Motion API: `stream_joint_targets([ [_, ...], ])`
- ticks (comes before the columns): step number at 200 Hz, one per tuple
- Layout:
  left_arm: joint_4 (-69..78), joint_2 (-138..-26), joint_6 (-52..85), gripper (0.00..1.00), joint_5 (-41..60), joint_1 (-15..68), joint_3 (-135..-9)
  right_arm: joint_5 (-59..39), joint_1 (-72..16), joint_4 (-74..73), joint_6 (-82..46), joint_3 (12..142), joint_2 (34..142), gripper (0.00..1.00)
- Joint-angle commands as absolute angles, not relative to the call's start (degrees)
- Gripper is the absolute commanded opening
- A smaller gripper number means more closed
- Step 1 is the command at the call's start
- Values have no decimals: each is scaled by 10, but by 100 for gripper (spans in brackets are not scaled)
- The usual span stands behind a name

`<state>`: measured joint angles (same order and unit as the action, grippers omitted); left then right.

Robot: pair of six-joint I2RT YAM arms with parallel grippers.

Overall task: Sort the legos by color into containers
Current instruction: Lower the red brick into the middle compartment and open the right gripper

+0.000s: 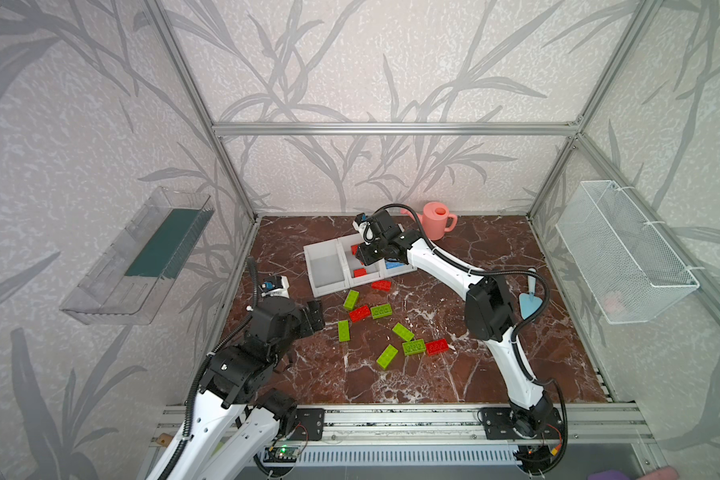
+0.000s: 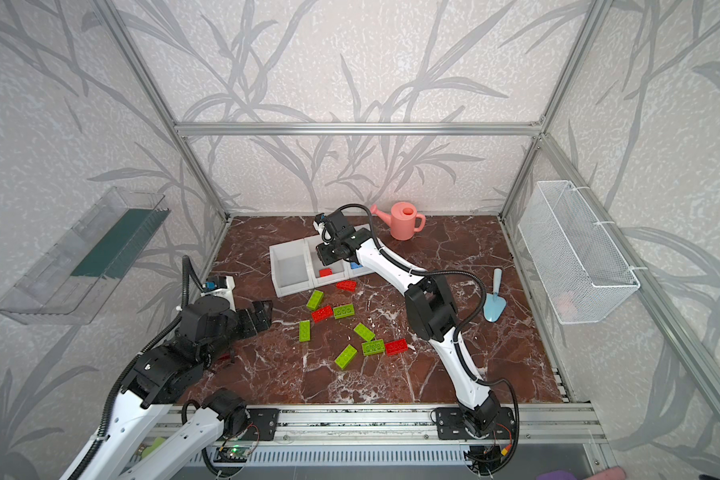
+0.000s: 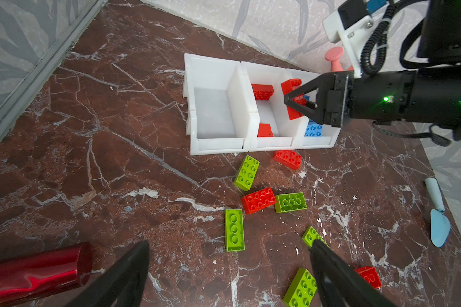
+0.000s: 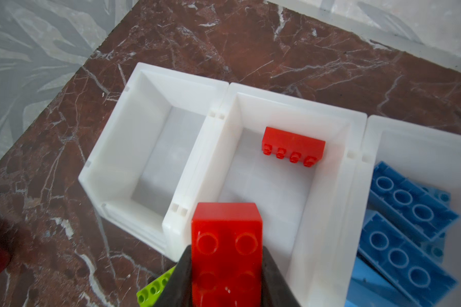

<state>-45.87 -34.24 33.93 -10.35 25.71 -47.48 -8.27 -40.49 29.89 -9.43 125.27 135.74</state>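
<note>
The right gripper (image 3: pixel 288 100), arm stretched forward, clamps a red lego (image 4: pixel 226 226) above the containers (image 3: pixel 213 66). The left gripper (image 1: pixel 316 316) hangs wide open, well short of the containers.

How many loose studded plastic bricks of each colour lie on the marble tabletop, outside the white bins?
Lime green studded plastic bricks: 6
Red studded plastic bricks: 3
Blue studded plastic bricks: 0 loose; those visible lie in a white plastic bin
Total: 9

Both top views: high overhead from 6 o'clock, tilted down, whole bench (image 1: pixel 391 386), near-identical. Left wrist cam: low at 8 o'clock, facing 1 o'clock. Right wrist cam: tight, looking down. All share containers (image 3: pixel 216 148).
</note>
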Motion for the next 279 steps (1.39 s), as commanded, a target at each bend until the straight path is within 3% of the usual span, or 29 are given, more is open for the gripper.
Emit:
stream_joint_targets([
  [1,-456,-345,327,94,-91,254,-470,-96,-398,313,-100,1319,1389,21],
  [23,-455,-348,326,94,-90,253,-469,-101,-394,350,-97,1385,1428,28],
  [59,-453,-359,316,94,-72,254,-471,-100,-394,370,-92,1428,1449,59],
  [75,-457,-366,311,96,-76,254,-474,-98,-394,371,-91,1426,1441,68],
  [121,-459,-400,309,98,-77,255,-483,-110,-394,365,-85,1363,1364,75],
  [199,-409,-537,400,98,-40,273,-467,-63,-393,141,-107,845,966,85],
  [279,-352,-741,528,95,-161,367,-521,33,-393,0,-225,380,638,89],
])
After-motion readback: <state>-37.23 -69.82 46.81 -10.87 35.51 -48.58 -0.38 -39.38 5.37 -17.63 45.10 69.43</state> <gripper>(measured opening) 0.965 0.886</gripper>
